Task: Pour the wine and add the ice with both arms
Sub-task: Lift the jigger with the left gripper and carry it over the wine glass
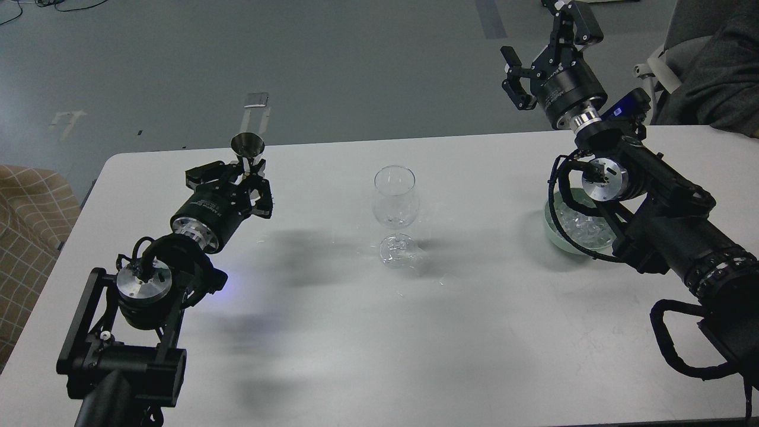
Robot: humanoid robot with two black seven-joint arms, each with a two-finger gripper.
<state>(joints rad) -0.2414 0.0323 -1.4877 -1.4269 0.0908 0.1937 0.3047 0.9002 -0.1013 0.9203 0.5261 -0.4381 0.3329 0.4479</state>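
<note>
A: What's on the white table (474, 332)?
B: A clear wine glass (395, 207) at centre; at its three o'clock a pale bowl (554, 234) of ice (584, 228), partly behind the right arm.
A: The grippers?
B: Left gripper (246, 184), at nine o'clock, is clamped on a metal jigger (247, 148). Right gripper (542, 41), at one o'clock, fingers spread, hangs over grey floor (296, 65).

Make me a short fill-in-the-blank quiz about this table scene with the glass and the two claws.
1. The wine glass stands upright and is ____ inside.
2. The ice lies heaped in a pale green ____.
3. The left claw is shut on a small metal ____.
4. The right claw, raised beyond the table, is ____.

Answers: empty; bowl; cup; open
</note>
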